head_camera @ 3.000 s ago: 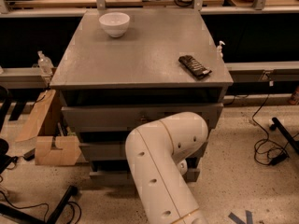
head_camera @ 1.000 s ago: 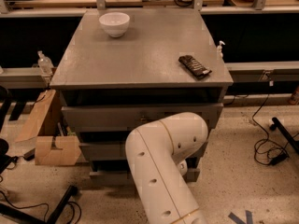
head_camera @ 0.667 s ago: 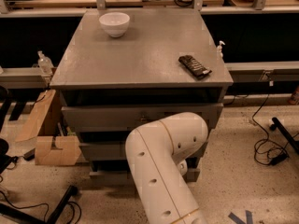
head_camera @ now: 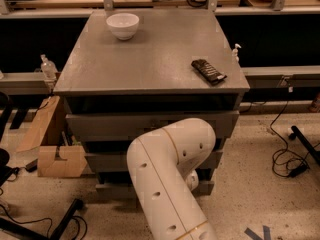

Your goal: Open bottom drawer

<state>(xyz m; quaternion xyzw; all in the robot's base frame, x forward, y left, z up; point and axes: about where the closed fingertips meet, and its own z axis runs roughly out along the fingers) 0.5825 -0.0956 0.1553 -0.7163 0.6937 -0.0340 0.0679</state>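
The grey cabinet (head_camera: 150, 54) fills the middle of the camera view, with three drawer fronts stacked below its top. The bottom drawer (head_camera: 112, 190) is the slim grey strip lowest down, near the floor; only its left and right ends show, and its knob is hidden. My white arm (head_camera: 165, 184) bends across the front of the middle drawer (head_camera: 105, 161) and the bottom drawer. My gripper is hidden behind this arm, somewhere at the lower drawers' centre. The top drawer (head_camera: 150, 124) looks closed.
A white bowl (head_camera: 123, 25) and a dark flat packet (head_camera: 208, 71) lie on the cabinet top. A cardboard box (head_camera: 57, 159) stands on the floor at the left. Cables (head_camera: 287, 164) trail on the floor at the right. A small bottle (head_camera: 47, 66) stands behind, left.
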